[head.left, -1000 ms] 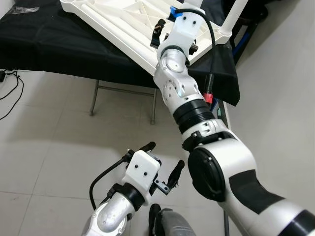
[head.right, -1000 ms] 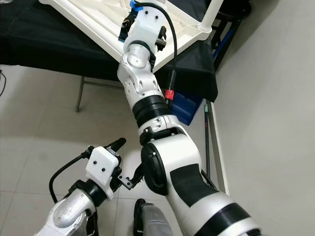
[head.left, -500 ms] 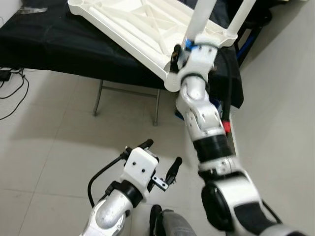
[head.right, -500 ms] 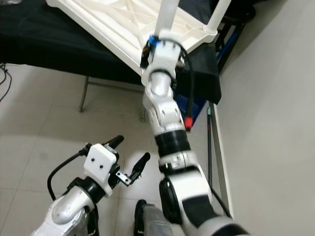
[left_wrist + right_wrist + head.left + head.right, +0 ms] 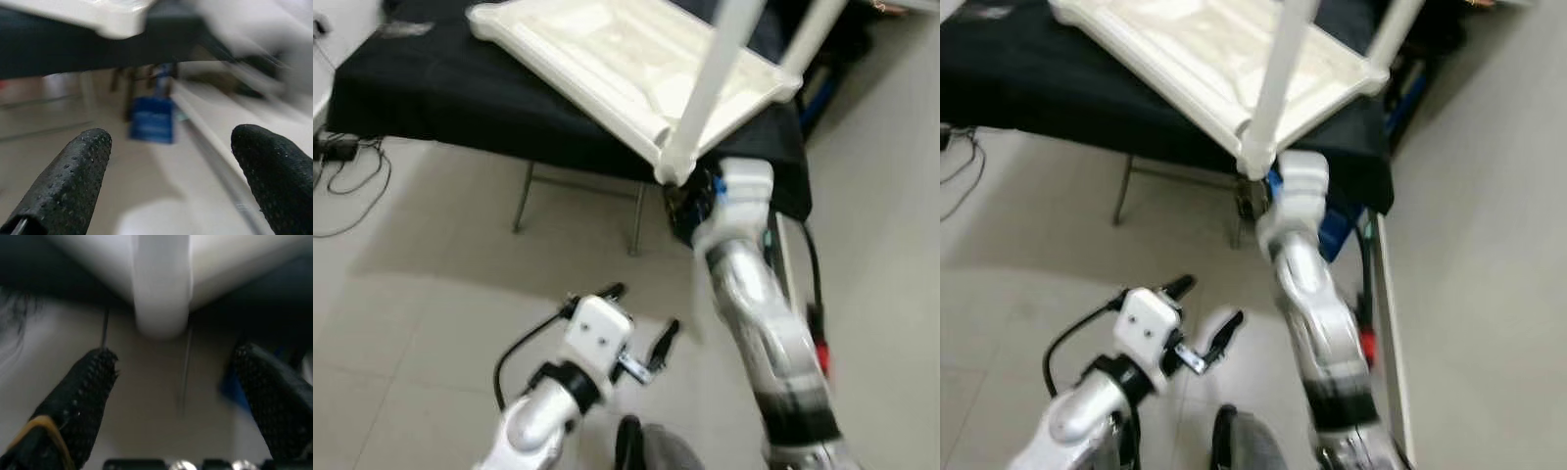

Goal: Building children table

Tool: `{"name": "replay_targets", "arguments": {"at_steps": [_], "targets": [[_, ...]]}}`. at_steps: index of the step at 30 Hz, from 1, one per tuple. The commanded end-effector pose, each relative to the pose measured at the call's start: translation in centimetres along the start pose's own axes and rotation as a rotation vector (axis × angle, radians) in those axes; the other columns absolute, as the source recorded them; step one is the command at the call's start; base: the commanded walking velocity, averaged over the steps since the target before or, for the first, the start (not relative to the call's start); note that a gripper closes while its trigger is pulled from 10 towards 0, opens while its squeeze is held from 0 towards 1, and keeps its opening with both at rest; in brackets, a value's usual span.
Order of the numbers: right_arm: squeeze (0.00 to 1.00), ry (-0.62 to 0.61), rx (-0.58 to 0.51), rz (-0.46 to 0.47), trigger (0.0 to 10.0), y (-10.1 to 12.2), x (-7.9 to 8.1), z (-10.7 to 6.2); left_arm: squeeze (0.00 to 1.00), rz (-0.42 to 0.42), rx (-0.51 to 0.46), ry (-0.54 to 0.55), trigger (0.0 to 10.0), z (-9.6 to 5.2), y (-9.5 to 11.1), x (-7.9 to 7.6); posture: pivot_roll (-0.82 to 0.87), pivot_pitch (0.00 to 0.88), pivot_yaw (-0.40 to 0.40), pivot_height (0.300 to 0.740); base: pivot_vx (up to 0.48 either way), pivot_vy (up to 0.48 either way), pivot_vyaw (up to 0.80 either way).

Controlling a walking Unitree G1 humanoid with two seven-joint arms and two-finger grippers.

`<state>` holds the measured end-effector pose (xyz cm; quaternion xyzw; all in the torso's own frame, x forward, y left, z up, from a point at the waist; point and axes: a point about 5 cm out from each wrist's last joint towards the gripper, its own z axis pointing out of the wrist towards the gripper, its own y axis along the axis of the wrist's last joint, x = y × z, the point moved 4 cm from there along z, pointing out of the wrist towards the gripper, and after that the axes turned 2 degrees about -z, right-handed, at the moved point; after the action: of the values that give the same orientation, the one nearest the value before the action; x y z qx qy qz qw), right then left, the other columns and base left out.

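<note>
The white children's table top (image 5: 607, 69) lies upside down and tilted on a black-covered table (image 5: 431, 98). One white leg (image 5: 715, 88) stands up from its near corner and a second leg (image 5: 813, 34) rises behind. My right gripper (image 5: 174, 355) is open just below that near corner (image 5: 161, 308), with nothing between its fingers; its wrist (image 5: 739, 186) sits under the corner. My left gripper (image 5: 641, 315) is high over the floor, open and empty (image 5: 171, 139).
The black table stands on thin metal legs (image 5: 524, 196). A blue box (image 5: 154, 117) sits beneath it by the right wall. Cables (image 5: 352, 166) trail on the tiled floor at left. My foot (image 5: 636, 446) is at the bottom edge.
My right arm has dropped from the table top's underside, past the leg's base, to below the near corner. The view has shifted a little. The left arm has hardly moved.
</note>
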<state>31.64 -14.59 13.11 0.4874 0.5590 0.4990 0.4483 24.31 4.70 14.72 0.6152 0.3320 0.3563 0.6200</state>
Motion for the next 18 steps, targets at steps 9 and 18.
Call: {"name": "replay_targets", "arguments": {"at_steps": [9,18], "targets": [[0.0,0.14,0.002,-0.033,10.0,-1.7,1.7,-2.8,0.0,-0.027,0.036,-0.005,10.0,0.9,-1.5,0.6,0.09,0.098,-0.076,0.74,0.0,0.0,0.0],[0.0,0.122,0.0,0.003,10.0,-2.1,1.6,-1.3,0.0,-0.047,0.088,0.027,10.0,2.7,-3.4,2.3,0.1,0.036,-0.051,0.74,0.0,0.0,0.0]]}}
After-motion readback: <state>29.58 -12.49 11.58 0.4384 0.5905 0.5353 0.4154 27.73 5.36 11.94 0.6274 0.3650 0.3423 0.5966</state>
